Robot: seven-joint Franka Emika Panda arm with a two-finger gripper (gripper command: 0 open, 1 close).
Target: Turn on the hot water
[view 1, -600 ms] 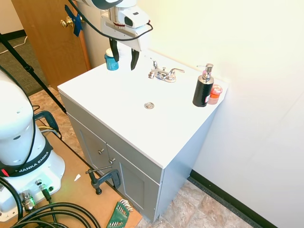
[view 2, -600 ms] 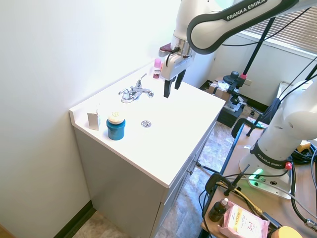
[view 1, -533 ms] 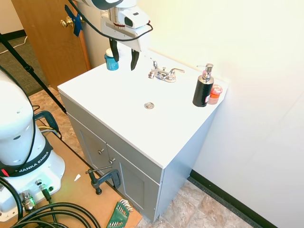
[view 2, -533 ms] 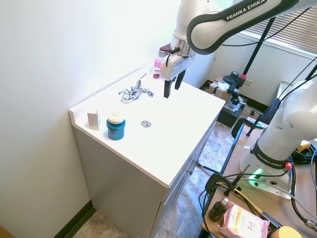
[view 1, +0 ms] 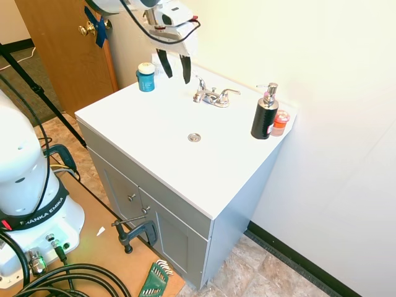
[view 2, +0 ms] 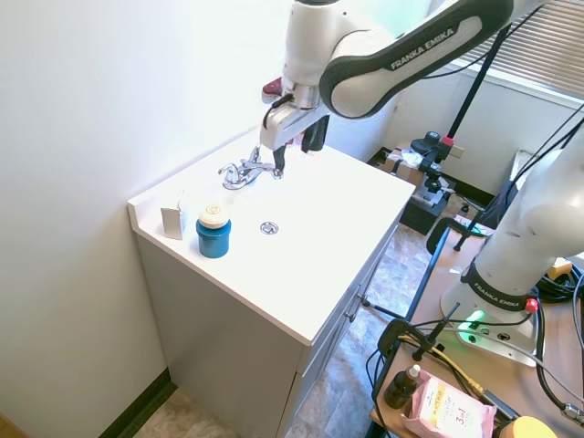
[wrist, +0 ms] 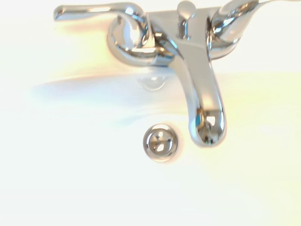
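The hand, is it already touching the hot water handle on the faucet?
No. In the first exterior view the hand hangs open in the air above and to the left of the hot water handle, with clear space between them.

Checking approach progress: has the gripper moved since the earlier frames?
Yes. The gripper has shifted toward the faucet, away from the blue jar, fingers open.

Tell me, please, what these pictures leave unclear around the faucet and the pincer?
- Hot lever: exactly how far the pincer is from it; the exterior views are too distant.
- Cold lever: tip cut off by the wrist view's edge.
- Jar: label too small.
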